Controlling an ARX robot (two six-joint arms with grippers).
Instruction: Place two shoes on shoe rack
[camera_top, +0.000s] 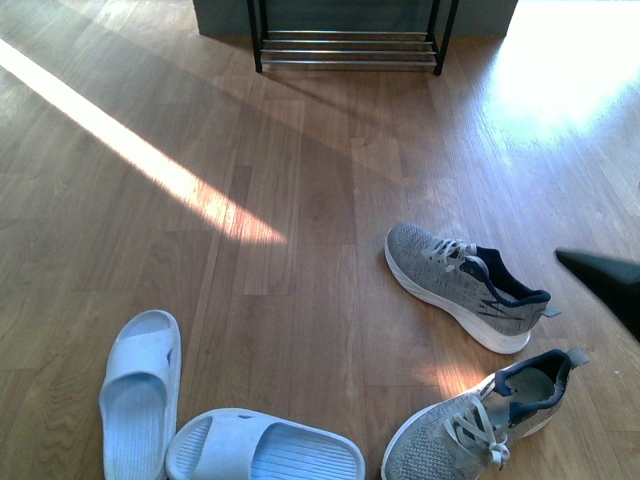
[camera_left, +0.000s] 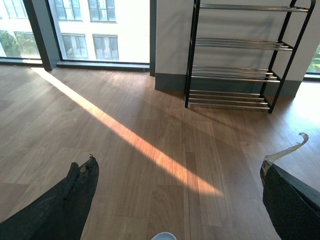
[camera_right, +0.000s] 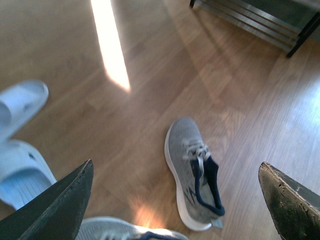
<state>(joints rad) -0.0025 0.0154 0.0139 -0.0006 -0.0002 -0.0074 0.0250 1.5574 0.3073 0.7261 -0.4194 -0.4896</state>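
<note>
The far sneaker (camera_right: 192, 175) is seen on the floor (camera_right: 150, 60), framed in the gap between the fingers (camera_right: 60, 210) of the right gripper (camera_right: 175, 165). These are spread wide, hold nothing and touch nothing. The sneaker lies on its sole, nearer the finger with the worn edge than the other. Of the near sneaker (camera_right: 130, 232) only a grey patch and a navy rim are shown, cut off by the frame close to the other finger. The slides (camera_right: 22, 175) lie beside that same finger. One is partly hidden behind it and the other is cropped at the edge.

In the front view both sneakers are shown whole except the toe of the near one, which is cut off. A dark tip (camera_top: 610, 282) enters from the right edge just beside the far sneaker's heel. Which part of the arm it is cannot be told.

The rack (camera_left: 235, 55) stands well beyond the fingers (camera_left: 65, 205) of the left gripper (camera_left: 178, 165), against the wall. Its shelves are bare and its top is cropped. These fingers are likewise wide apart and grip nothing. A loose pale strip (camera_left: 287, 150) curls off one tip. A sliver of pale blue is seen at the frame's edge between them and is too small to identify. A sun stripe (camera_left: 135, 140) crosses the floor from the windows (camera_left: 90, 30).
</note>
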